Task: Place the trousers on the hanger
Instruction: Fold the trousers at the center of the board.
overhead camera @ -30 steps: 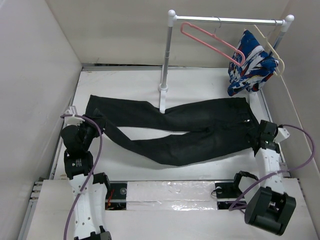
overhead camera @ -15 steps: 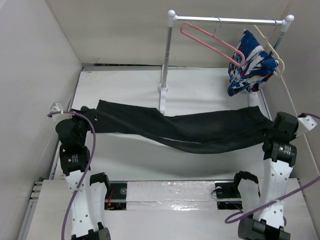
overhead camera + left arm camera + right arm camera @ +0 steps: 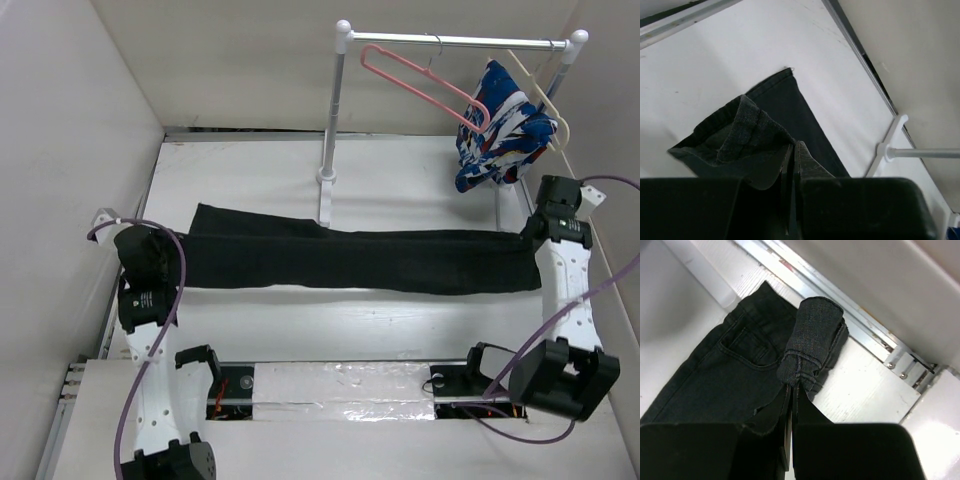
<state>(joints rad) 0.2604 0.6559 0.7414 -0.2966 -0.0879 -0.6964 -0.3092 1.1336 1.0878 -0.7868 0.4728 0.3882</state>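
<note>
The black trousers are stretched in one straight folded band across the table, legs together. My left gripper is shut on one leg near its hem at the left end. My right gripper is shut on the bunched waistband at the right end. The trousers also show in the right wrist view with a front pocket. The pink hanger hangs by its hook from the rail at the back, empty, well above and behind the trousers.
A white rack post stands on its base just behind the trousers' middle. A cream hanger with a blue, white and red garment hangs at the rail's right end. White walls close in left and right; a metal edge strip runs along the table's right side.
Both grippers have pulled apart, the right one also back and up. The trousers went from a loose, sagging shape to one taut straight band with the legs laid together.
</note>
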